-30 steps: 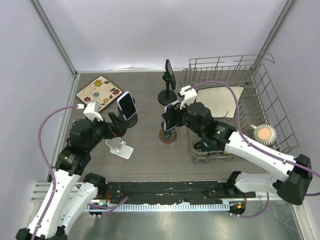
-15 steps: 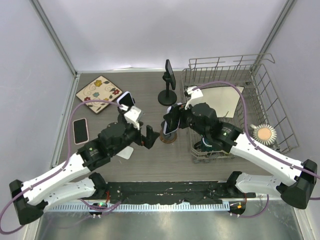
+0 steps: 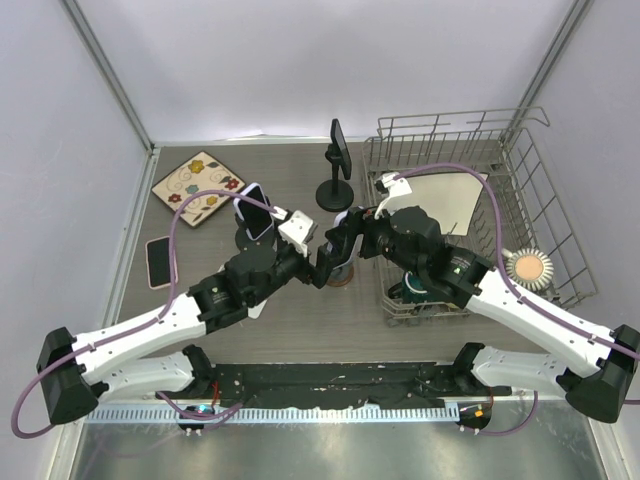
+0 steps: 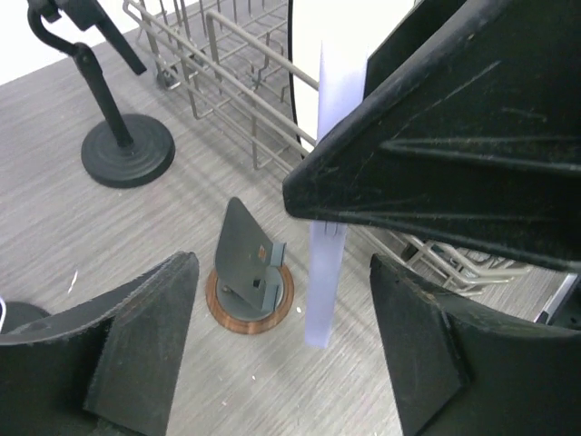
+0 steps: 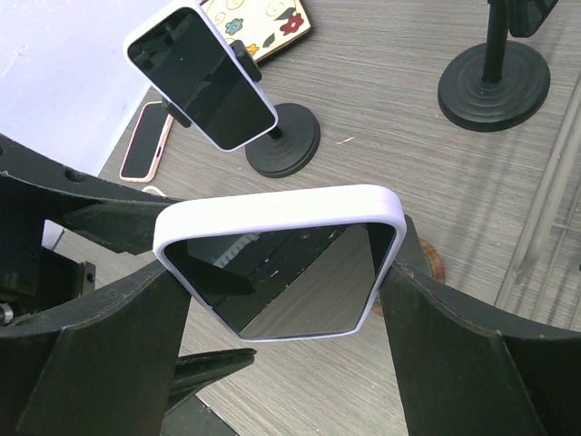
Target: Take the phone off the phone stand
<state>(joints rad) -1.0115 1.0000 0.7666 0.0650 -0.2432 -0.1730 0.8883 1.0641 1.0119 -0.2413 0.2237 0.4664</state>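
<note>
Top view looks steeply down from behind — both close wrist views share the phone [image 5: 277, 263].

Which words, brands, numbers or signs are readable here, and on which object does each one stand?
None can be read.
The held phone and the phone on the round stand show dark screens without text.
The mat bears only flowers and swirls, no letters.
</note>
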